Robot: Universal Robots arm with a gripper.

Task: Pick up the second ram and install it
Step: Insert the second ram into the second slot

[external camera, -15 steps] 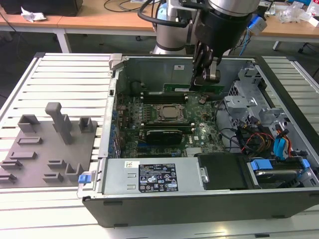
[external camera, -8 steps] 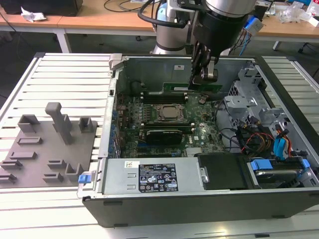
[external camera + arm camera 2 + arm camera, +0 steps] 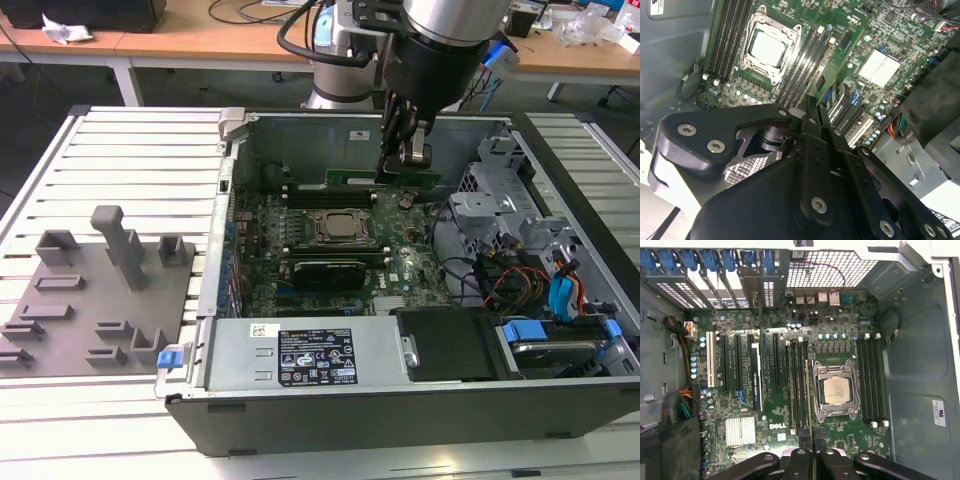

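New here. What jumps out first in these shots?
The gripper, reaching into the open computer case, grips the second ram, a green stick over the motherboard. The metal processor socket sits mid-board beside black memory sockets; a grey fixture plate lies at the exterior view's left.

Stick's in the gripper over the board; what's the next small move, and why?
Probably ease straight down, slowly. The gripper is shut on the second ram, which appears to hang above the motherboard, lengthwise along the black memory sockets beside the processor, not yet in a socket.
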